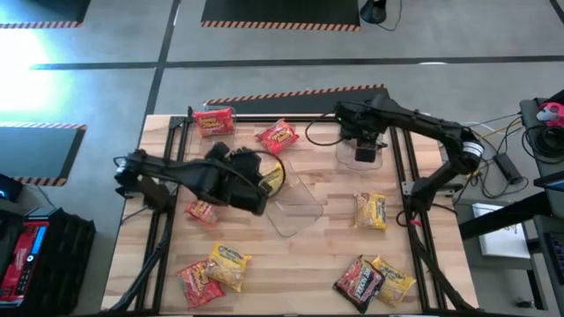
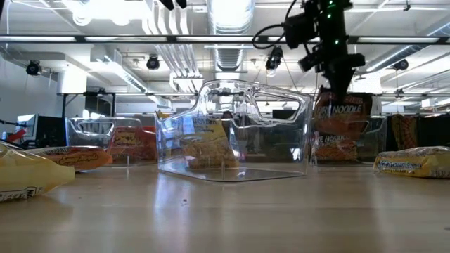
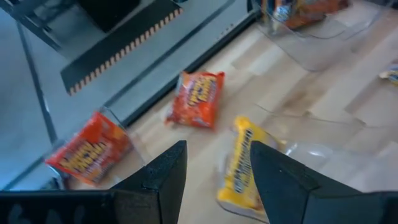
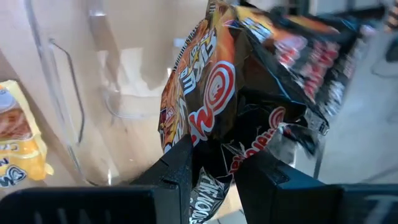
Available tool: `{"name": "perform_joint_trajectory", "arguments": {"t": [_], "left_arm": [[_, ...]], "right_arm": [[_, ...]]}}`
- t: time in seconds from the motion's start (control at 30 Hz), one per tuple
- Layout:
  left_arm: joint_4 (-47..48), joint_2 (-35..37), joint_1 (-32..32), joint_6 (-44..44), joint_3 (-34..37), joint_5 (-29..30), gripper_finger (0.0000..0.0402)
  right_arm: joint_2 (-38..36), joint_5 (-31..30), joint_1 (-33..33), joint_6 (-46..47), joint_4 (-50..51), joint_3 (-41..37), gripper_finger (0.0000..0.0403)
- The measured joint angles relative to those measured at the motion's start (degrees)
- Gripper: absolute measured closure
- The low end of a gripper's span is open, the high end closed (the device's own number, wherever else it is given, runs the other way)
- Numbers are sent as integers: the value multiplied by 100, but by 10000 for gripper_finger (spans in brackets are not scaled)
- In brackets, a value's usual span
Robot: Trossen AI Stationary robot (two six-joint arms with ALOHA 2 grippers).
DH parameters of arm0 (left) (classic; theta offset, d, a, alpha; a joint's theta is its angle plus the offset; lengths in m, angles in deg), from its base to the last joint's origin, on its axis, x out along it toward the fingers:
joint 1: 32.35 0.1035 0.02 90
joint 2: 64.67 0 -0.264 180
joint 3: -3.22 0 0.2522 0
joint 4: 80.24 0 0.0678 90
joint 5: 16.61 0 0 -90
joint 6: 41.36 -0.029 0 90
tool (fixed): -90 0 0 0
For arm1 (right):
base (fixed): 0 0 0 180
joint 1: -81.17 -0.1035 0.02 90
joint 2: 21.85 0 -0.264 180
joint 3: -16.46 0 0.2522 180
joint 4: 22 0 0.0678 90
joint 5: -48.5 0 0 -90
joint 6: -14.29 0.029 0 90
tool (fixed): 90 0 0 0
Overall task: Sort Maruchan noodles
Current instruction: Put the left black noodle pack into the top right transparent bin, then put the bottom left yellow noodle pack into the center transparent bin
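Two end effectors | right (image 4: 211, 165) clamps dark packet (image 4: 211, 93), wrist and low views | left (image 3: 214, 177) apart, empty

Wooden slat table (image 1: 317, 255) with black frame rails. Clear plastic bin (image 1: 298, 204) at table centre, transparent walls upright in low view. Second clear bin (image 1: 345, 151) at far right. Hazard-striped floor mats (image 1: 280, 11) beyond the table.

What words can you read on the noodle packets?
"NOODLE": on the dark packet hanging from the right tool, in the low view.
Red print on that same dark packet: too crumpled to read up close.
Yellow packet in the clear bin, below the left tool: blurred.
Red packets: blurred.
Other packets: too small.
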Motion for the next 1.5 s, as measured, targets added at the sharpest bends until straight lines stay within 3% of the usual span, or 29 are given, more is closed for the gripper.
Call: {"name": "perform_joint_trajectory", "arguments": {"t": [0.3,0.7,0.83,1.17,1.5], "left_arm": [[1,335,466,-1100,390,47,242],[-838,1006,847,-1229,1332,-213,242],[-1068,1105,904,-1226,1463,-278,242],[-1318,1126,1217,-1237,1488,-425,242],[-1402,1126,1826,-1579,1529,-607,242]], "right_arm": [[576,67,180,-713,-96,-2,314],[1093,53,371,-963,-489,-2,314],[1228,-327,529,-975,-488,-2,310],[1183,-480,658,-790,-689,50,260],[759,-638,654,-119,-837,444,261]]}}
